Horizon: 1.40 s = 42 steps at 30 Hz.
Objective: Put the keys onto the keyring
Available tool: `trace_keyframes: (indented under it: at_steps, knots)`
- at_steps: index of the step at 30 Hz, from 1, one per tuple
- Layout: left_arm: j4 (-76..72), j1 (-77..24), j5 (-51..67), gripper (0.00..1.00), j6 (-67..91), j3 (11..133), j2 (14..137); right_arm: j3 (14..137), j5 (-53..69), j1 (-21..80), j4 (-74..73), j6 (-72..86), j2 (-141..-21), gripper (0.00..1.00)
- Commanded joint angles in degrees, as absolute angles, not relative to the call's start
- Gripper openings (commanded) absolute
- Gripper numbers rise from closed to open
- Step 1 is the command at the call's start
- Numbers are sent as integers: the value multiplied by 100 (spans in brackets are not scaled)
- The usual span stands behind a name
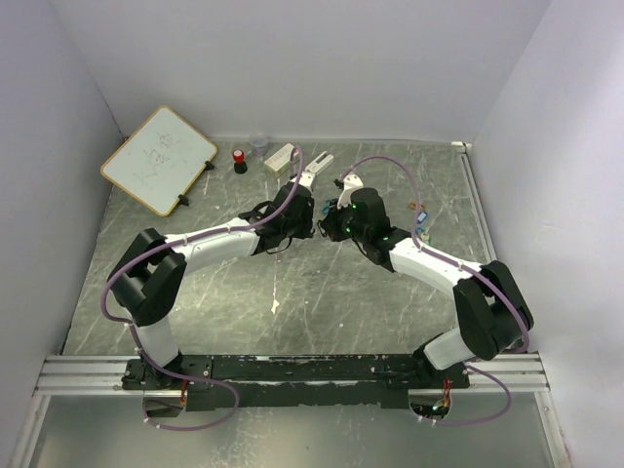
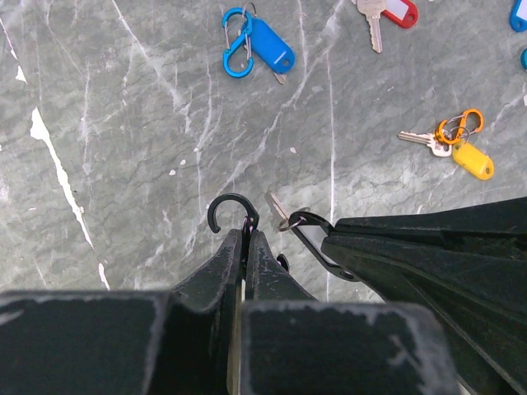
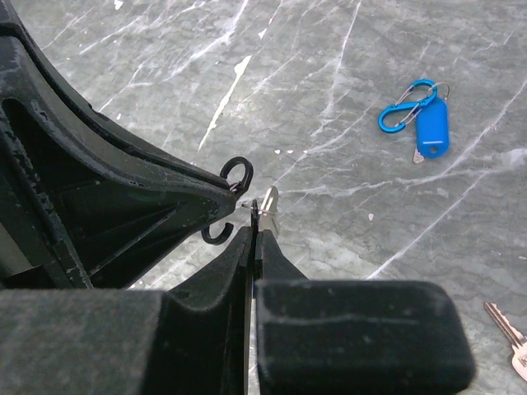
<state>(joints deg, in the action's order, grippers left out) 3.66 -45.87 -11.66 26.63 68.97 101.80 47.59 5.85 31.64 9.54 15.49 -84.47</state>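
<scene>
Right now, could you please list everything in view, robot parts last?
whiteboard: one, white, far left corner
capped cylinder: one, black with red cap, beside whiteboard
white block: at least one, far edge
blue carabiner: at least two, with blue tags, lying loose
red tag: one, on a key, further right
orange carabiner: one, with yellow tag and key, right side
black carabiner: two, gripped, centre
silver key: one, attached to one of them
left hand: shut on black carabiner
right hand: shut on black carabiner with silver key
</scene>
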Motion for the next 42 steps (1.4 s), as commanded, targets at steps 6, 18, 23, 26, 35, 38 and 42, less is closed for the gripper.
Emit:
trace_keyframes:
  at_steps: [6,18,23,26,35,38,42]
  knots:
    - [168,-4627,-1274,7,2690,7110,10196,4730,687,3216,1081,1564,-8288,0]
    - [167,-4629,-1308,7,2681,7128,10204,4620,727,3234,1090,1586,-8220,0]
    - [159,-4631,-1297,7,2672,7153,10221,4574,736,3242,1079,1567,-8192,0]
    - [162,-4632,-1283,7,2667,7171,10242,4537,732,3243,1087,1573,-8173,0]
    - [168,-4632,-1266,7,2654,7186,10248,4525,742,3243,1105,1563,-8150,0]
    - [171,-4632,-1251,7,2654,7189,10252,4524,733,3243,1099,1560,-8135,0]
    - [196,-4631,-1216,7,2643,7190,10251,4524,674,3248,1094,1549,-8121,0]
